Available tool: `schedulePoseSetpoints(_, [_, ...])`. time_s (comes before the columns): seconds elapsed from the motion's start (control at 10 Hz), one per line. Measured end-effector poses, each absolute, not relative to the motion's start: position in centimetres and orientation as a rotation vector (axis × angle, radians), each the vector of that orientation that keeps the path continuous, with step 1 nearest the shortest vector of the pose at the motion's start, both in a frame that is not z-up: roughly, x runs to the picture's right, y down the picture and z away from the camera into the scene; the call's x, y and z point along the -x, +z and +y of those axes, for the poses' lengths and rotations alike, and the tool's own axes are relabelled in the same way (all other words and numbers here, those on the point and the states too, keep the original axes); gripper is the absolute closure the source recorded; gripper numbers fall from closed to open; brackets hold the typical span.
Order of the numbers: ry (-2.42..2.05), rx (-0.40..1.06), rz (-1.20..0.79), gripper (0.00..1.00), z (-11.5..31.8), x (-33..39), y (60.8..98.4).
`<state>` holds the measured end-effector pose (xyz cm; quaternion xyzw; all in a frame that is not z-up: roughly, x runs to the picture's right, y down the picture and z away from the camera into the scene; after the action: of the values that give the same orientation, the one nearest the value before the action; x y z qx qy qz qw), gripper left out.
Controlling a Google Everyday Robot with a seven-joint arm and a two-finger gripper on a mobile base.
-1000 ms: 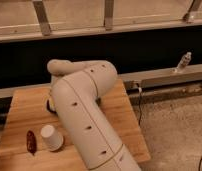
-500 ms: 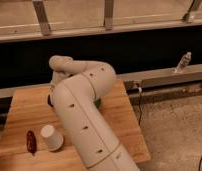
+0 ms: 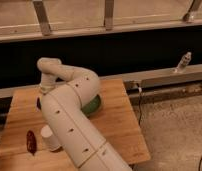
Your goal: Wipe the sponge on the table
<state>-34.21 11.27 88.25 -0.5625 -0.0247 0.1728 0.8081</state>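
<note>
Reaching down to the bench (image 3: 119, 127), gripper (image 3: 40, 103) low behind the arm (image 3: 69, 120).
Fingers closed; probably no sponge held there, so wiping progress is unclear.

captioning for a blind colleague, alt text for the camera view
A white robot arm bends down over a wooden table, its gripper hidden behind the arm near the left side. A white cup and a dark red chili-like item sit at the front left; a green object shows behind the arm.
</note>
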Motion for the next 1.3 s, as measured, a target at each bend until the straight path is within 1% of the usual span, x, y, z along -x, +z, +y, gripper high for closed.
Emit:
schedulePoseSetpoints(0.1, [0.336, 1.218, -0.053, 1.0, 12.4, 35.2, 87.2])
schedulePoseSetpoints(0.2, [0.295, 1.242, -0.059, 1.0, 13.8, 36.1, 85.4])
schedulePoseSetpoints(0.4, [0.261, 1.271, -0.066, 1.0, 14.5, 35.9, 82.6])
schedulePoseSetpoints(0.6, [0.249, 1.299, -0.045, 1.0, 15.6, 33.6, 80.4])
schedulePoseSetpoints(0.8, [0.294, 1.319, -0.07, 1.0, 16.0, 30.0, 79.4])
schedulePoseSetpoints(0.9, [0.347, 1.319, -0.112, 1.0, 15.6, 27.5, 79.2])
schedulePoseSetpoints(1.1, [0.413, 1.314, -0.148, 1.0, 14.4, 24.9, 79.7])
schedulePoseSetpoints(1.3, [0.466, 1.315, -0.16, 1.0, 12.4, 23.2, 81.6])
